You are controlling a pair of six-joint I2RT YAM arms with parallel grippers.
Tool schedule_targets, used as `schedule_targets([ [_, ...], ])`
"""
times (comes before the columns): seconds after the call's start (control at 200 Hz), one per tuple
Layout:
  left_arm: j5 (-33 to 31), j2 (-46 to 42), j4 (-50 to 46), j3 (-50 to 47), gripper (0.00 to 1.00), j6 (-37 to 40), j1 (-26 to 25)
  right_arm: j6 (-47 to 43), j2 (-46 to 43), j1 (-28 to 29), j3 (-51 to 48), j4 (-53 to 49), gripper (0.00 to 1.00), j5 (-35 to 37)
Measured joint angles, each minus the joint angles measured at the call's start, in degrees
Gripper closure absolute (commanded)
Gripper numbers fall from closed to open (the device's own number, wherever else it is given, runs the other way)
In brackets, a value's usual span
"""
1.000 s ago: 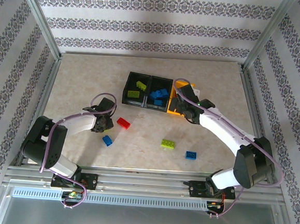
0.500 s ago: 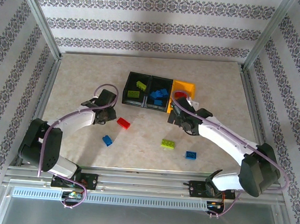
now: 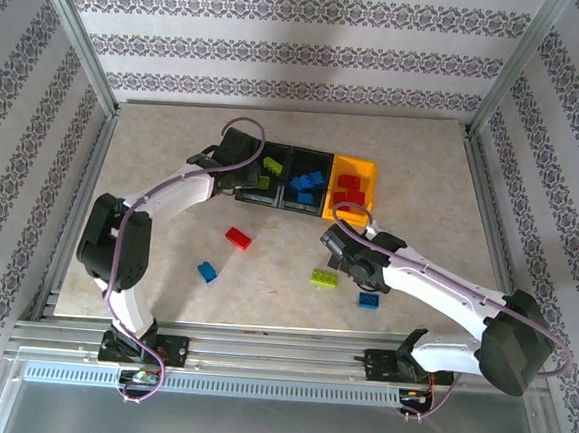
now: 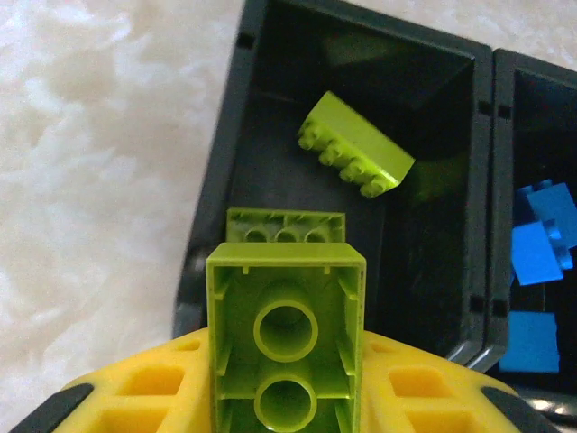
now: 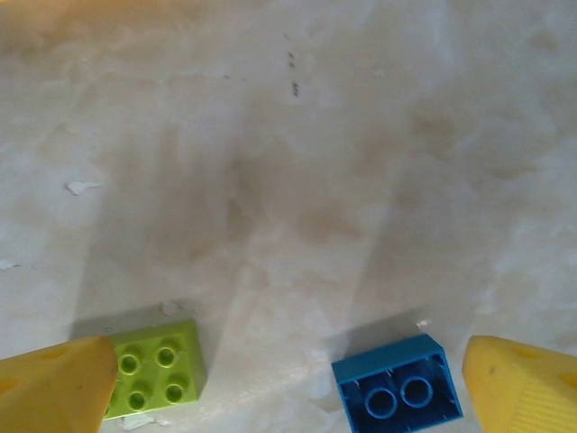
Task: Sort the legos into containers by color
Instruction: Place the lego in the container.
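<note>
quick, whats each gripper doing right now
left gripper: closed on a lime green brick, over the left black bin
right gripper: open, holding nothing

White arms, black joints, both sides.
Left arm [image 3: 169, 191] and right arm [image 3: 435, 285] wore looping lilac cables [image 3: 245, 122]; fingers [image 5: 56, 390] were yellow.

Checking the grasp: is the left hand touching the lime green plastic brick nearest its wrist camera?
Touching. The left wrist view shows the lime green plastic brick clamped between the left hand's yellow fingers.
</note>
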Motion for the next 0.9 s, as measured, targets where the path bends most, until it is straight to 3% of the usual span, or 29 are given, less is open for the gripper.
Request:
schedule_targets([
  [0.58,-1.68,14.67,-4.70,15.96,0.65,5.27,-0.02,9.92,-5.92,2.01,-6.99,-3.32,0.02,-2.43],
  [0.899,-3.48,19.28,-6.40,19.78,0.54,6.29,-0.72,12.90,-8.55,2.01,-10.91,-2.75,0.02,-4.15],
])
